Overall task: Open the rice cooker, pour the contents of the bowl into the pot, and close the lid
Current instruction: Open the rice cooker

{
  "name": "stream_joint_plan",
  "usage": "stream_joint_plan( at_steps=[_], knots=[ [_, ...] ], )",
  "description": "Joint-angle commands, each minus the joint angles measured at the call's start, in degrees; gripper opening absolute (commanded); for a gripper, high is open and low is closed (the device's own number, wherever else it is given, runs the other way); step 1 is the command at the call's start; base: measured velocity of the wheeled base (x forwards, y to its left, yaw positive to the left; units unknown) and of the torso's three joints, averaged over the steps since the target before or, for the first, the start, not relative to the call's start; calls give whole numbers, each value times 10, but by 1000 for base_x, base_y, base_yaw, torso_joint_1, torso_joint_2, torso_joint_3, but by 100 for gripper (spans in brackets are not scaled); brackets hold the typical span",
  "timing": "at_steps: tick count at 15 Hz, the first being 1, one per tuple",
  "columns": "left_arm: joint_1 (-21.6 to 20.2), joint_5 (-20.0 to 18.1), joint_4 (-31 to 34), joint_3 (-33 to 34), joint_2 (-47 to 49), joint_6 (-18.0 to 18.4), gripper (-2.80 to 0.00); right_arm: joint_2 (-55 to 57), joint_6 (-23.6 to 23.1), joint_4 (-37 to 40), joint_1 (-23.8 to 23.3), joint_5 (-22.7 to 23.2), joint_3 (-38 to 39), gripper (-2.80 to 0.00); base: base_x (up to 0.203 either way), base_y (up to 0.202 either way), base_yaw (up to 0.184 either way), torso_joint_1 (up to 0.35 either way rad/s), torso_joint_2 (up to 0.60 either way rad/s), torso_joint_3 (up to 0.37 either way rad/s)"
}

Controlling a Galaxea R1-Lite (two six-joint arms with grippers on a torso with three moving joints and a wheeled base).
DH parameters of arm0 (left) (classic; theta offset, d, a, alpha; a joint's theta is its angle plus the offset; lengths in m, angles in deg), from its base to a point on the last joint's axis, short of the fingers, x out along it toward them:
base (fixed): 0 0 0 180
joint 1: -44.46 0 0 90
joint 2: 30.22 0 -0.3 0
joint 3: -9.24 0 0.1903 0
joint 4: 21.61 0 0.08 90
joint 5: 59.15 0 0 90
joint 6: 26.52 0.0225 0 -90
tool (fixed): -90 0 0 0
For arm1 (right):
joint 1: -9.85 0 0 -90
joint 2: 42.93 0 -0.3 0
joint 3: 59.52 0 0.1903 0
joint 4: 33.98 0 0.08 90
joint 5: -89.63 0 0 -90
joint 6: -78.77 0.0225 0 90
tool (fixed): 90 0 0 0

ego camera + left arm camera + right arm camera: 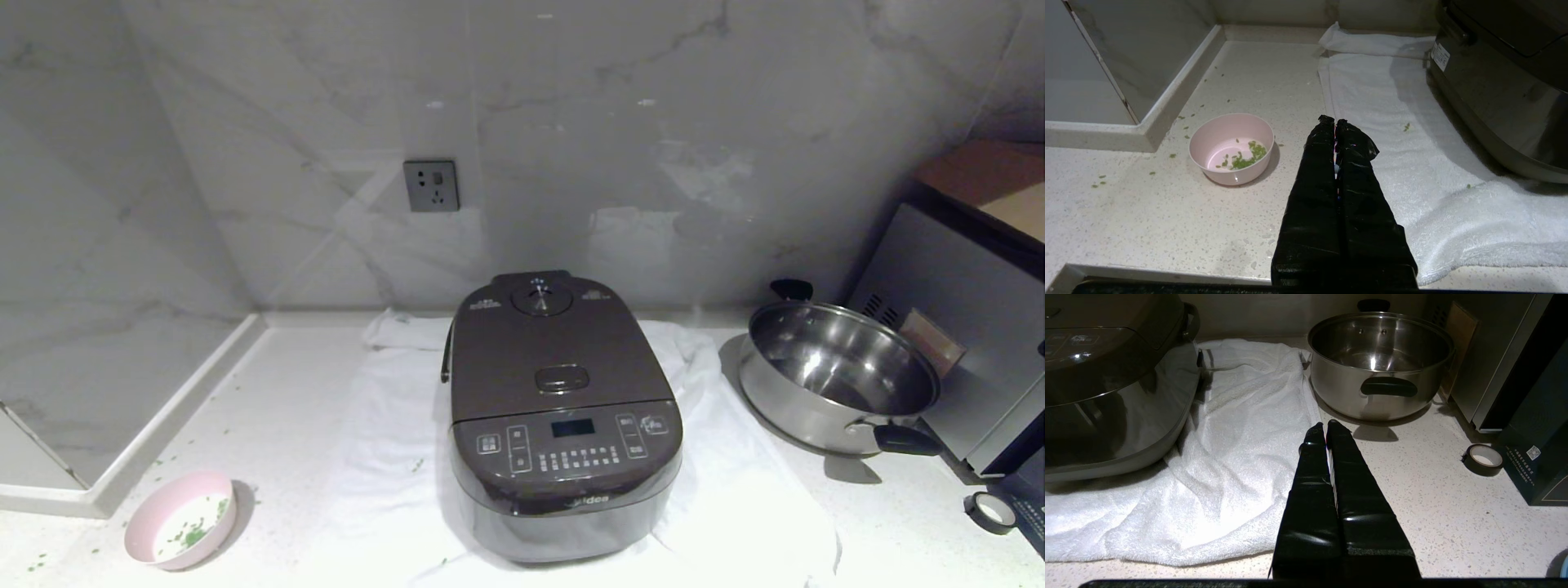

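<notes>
The dark brown rice cooker [563, 425] stands on a white towel [384, 457] mid-counter, its lid [555, 347] down, so the pot is hidden. The pink bowl [181, 519] sits at the front left, holding green contents [1247, 157]. Neither arm shows in the head view. My left gripper [1335, 121] hovers shut and empty over the counter's front, between the bowl [1231, 149] and the cooker [1502, 85]. My right gripper [1325, 425] is shut and empty too, between the cooker [1114, 384] and a steel pan [1380, 363].
A shiny steel pan [837, 376] with black handles stands right of the cooker, beside a grey oven box [959, 327]. A tape roll [989, 511] and a dark box [1539, 457] lie at the front right. Green bits are scattered on the counter [1147, 212] near the bowl.
</notes>
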Motion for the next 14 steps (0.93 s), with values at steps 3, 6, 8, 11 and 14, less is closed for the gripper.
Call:
stream_joint_plan(
  at_steps=[3,6,8,11,14],
  knots=[
    [1,0,0,0,0,0,-280,1,0,0,1,0,1,-280,0,0,0,0,0,0],
    [1,-1,0,0,-1,0,-280,1,0,0,1,0,1,-280,0,0,0,0,0,0],
    [2,-1,-1,0,-1,0,-280,1,0,0,1,0,1,-280,0,0,0,0,0,0],
    [2,-1,-1,0,-1,1,-280,1,0,0,1,0,1,-280,0,0,0,0,0,0],
    [1,-1,-1,0,0,1,-280,1,0,0,1,0,1,-280,0,0,0,0,0,0]
  ],
)
